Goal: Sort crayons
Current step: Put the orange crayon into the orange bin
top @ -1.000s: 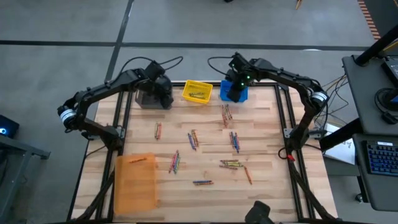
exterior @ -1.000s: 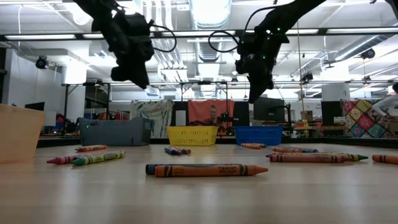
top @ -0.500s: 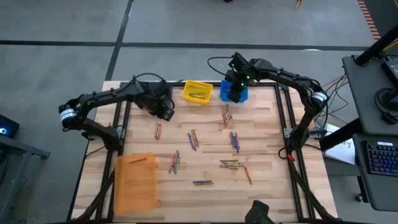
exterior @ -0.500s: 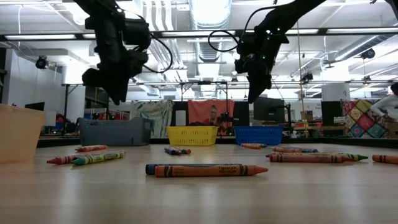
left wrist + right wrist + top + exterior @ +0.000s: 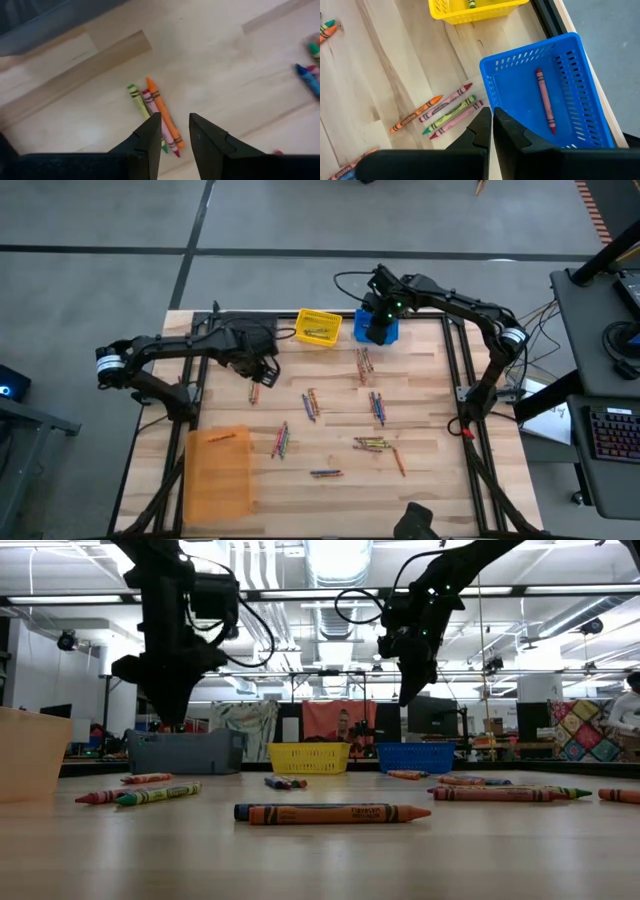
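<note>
Pale striped wooden table [image 5: 420, 480]. Far side: yellow lattice plastic bin [image 5: 318, 327] and blue lattice plastic bin [image 5: 555, 95] holding a red wax crayon [image 5: 545, 101]. Near left: plain orange plastic bin [image 5: 218, 472]. Dark grey bin [image 5: 185, 752].

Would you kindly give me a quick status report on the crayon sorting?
Left gripper open above three crayons. Right gripper shut, empty, over blue bin holding one red crayon. Nothing in the way.

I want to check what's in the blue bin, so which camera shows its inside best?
The right wrist view: it looks down into the blue bin, showing one red crayon. In the high view the right gripper covers the bin; the low view shows only its side wall.
</note>
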You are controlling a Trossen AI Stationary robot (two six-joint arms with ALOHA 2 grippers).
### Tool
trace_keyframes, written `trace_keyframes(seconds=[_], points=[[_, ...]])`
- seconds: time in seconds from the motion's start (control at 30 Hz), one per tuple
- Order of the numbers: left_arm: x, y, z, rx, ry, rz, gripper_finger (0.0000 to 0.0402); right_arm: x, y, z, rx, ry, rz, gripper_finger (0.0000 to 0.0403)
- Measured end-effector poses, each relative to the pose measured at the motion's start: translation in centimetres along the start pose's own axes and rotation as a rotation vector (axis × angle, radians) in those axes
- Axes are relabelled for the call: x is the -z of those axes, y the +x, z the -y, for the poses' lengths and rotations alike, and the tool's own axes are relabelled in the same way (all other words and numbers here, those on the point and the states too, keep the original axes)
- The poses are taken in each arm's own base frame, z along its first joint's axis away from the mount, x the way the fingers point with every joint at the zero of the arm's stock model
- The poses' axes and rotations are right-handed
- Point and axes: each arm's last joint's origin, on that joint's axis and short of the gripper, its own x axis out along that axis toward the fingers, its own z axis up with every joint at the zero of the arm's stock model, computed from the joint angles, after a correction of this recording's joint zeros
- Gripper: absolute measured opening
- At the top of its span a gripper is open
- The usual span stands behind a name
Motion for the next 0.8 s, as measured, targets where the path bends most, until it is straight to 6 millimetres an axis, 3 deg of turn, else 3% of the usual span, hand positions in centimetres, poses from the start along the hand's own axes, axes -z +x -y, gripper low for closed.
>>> trace_keyframes(seconds=[0.5,0.8], points=[[1.5,3.9,-0.6,0.013,-0.045,0.056,0.0081,-0.1,0.1,-0.7,-0.011,-0.016,-0.011,0.0009],[2.0,4.6,-0.3,0.044,-0.067,0.081,0.0081,-0.1,0.2,-0.7,-0.011,-0.018,-0.008,0.0009]])
